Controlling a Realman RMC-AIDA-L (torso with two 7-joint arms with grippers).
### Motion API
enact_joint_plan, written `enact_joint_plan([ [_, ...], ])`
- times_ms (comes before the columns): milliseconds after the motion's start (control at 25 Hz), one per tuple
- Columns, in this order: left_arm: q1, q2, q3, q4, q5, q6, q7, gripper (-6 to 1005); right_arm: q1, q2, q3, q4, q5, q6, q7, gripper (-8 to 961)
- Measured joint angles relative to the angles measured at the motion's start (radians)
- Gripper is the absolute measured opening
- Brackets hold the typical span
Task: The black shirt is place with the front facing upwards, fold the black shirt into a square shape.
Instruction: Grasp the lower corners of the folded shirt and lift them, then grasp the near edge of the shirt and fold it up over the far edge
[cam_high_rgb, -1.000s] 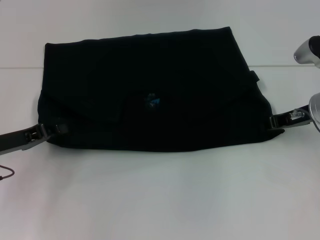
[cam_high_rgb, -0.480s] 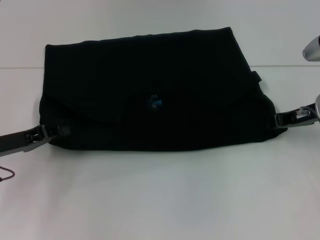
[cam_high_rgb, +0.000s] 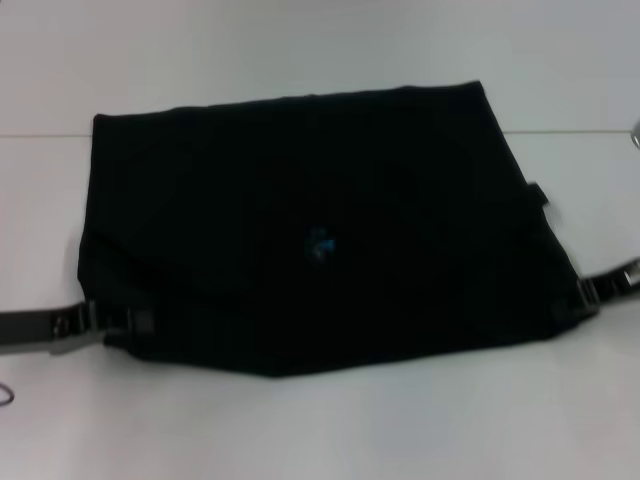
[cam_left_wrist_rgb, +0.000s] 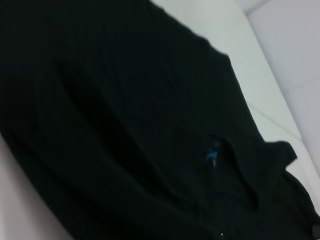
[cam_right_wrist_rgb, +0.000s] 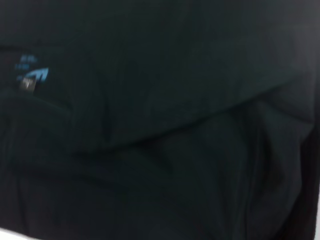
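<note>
You will see that the black shirt (cam_high_rgb: 300, 210) is soft matt cloth; it reflects no light, and its folds show only as dull, shallow ridges. The small blue neck label (cam_high_rgb: 319, 243) is a thin patch with brighter print on it. The counter (cam_high_rgb: 320, 430) is a smooth, pale, plain surface with a faint even sheen. The left claw (cam_high_rgb: 118, 322) and the right claw (cam_high_rgb: 590, 292) combine dark matt parts with grey metal-looking pieces that catch some light.

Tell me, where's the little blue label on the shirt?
In the head view the blue label sits near the middle of the black shirt, about midway between the left gripper and the right gripper.
</note>
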Motion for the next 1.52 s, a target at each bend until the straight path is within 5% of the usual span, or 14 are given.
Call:
enact_joint_plan([
  [760,-0.011,0.025,-0.039,0.049,0.290,0.387,-0.043,55,-0.129,-0.013,-0.003,-0.032,-0.003,-0.375,-0.205,68],
  [1120,-0.019,0.028,-0.063,0.043,0.269,0.349,-0.062,55,-0.116,-0.015,0.083,0.013,0.008,-0.366,-0.247,66],
  [1520,-0.034,0.056,-0.232,0.026,0.177,0.214,-0.072,55,-0.093,-0.104,0.365,0.193,0.140,-0.309,-0.267,73],
])
